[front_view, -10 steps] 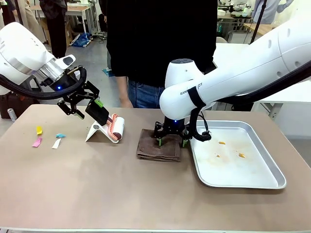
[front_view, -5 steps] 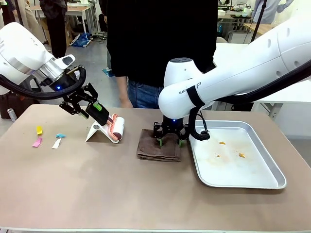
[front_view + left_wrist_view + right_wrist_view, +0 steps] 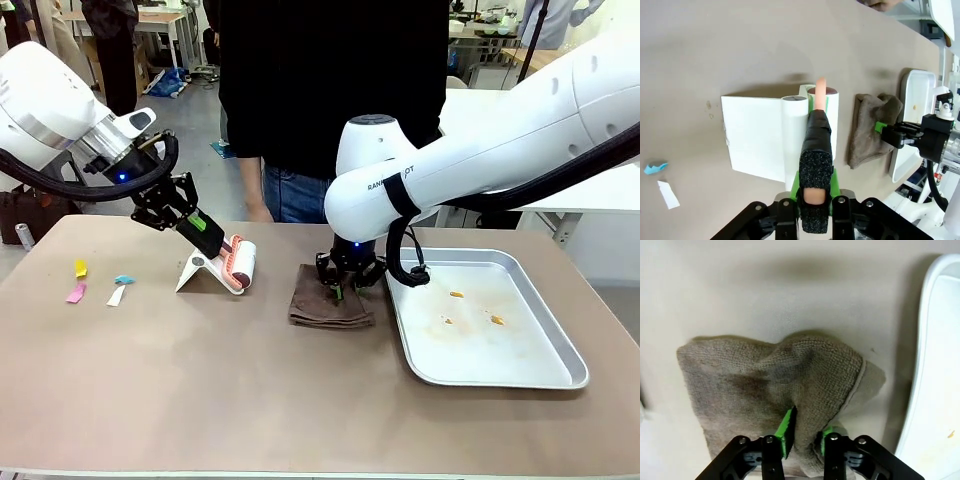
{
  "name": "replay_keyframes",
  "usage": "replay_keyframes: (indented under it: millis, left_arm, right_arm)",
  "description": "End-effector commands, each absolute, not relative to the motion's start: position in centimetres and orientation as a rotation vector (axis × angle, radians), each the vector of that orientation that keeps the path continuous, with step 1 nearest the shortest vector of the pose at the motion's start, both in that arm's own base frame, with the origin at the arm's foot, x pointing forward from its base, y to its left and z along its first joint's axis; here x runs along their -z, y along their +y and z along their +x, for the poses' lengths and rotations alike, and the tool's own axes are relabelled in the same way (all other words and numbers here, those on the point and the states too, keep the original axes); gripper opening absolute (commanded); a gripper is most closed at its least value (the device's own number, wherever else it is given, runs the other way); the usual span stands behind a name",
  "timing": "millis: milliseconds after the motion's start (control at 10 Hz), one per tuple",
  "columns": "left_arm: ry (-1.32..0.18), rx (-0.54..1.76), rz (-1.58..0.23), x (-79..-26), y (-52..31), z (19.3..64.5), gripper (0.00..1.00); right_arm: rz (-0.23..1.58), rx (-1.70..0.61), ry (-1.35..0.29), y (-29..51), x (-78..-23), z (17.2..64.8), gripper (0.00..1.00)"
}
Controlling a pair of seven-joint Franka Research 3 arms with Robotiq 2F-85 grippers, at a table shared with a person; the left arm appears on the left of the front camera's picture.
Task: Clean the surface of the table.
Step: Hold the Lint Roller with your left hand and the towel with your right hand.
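Table [image 3: 200, 400] fills foreground. Metal tray [image 3: 520, 345] right. Brown cloth [image 3: 322, 314] beside tray, fold pinched by right gripper [image 3: 340, 288]. Lint roller [image 3: 238, 262] handle slants up into clamped left gripper [image 3: 205, 230]. Paper scraps [image 3: 117, 295] lie left, left arm nearer.

Bright even overhead light, soft shadows, sharp focus, slight wide-angle warp in wrist views
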State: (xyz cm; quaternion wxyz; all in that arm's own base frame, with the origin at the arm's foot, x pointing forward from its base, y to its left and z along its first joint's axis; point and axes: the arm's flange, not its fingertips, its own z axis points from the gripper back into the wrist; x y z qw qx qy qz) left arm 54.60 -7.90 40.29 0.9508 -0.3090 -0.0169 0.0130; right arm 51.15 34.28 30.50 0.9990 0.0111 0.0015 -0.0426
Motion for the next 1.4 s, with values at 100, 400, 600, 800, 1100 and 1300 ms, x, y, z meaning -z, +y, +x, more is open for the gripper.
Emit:
replay_keyframes:
  millis: [100, 400, 600, 800, 1100, 1300]
  left_arm:
    - [-0.048, -0.014, -0.627, -39.8, -7.1, 54.5, 0.0]
    - [-0.081, -0.008, -0.654, -40.6, -7.2, 54.0, 0.0]
    - [-0.126, 0.01, -0.666, -42.7, -7.6, 53.1, 0.0]
    - [-0.153, 0.054, -0.705, -45.7, -7.6, 51.6, 0.0]
    - [-0.142, 0.118, -0.779, -48.6, -6.7, 48.8, 0.0]
    - [-0.097, 0.192, -0.849, -50.3, -4.9, 46.6, 0.0]
  right_arm:
    - [0.046, 0.059, 0.036, 34.0, -29.1, 51.3, 0.0]
    - [0.051, 0.059, 0.035, 33.8, -29.1, 51.2, 0.0]
    - [0.11, 0.042, 0.011, 33.2, -30.5, 51.1, 0.0]
    - [0.26, -0.009, -0.07, 31.5, -34.9, 50.3, 0.0]
    - [0.526, -0.157, -0.109, 28.9, -38.5, 46.8, 0.0]
    - [0.739, -0.286, -0.076, 26.0, -39.4, 43.0, 0.0]
